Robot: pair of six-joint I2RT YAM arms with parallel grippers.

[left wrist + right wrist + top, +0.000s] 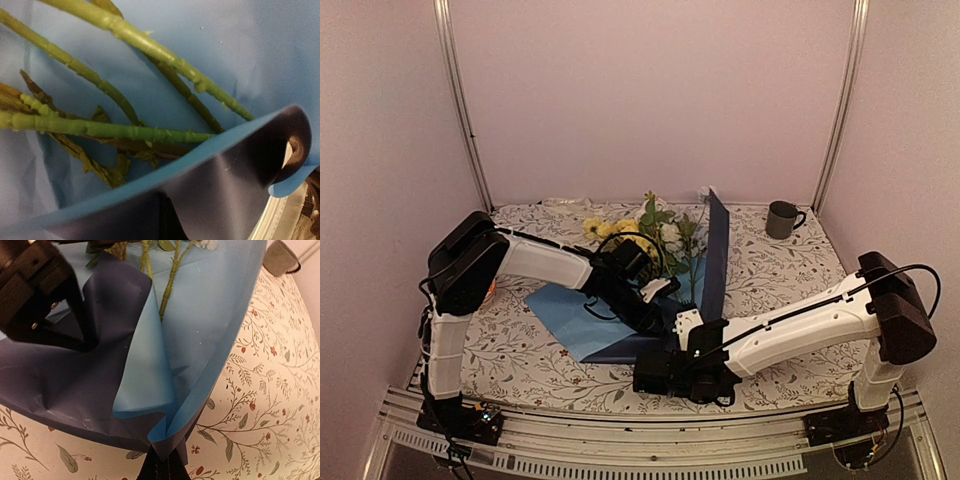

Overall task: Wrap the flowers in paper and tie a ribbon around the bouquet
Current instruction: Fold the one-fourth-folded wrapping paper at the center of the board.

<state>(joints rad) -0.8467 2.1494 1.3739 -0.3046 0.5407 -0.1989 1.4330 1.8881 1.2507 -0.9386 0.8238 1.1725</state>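
While the left arm (545,263) lies low, right jaws clamp the paper (200,315)

The top camera looked down from high behind the near edge over the whole table (790,265). The left wrist camera sat close above the flowers (100,129) on the paper (250,50); the right one faced that same paper from low and near.
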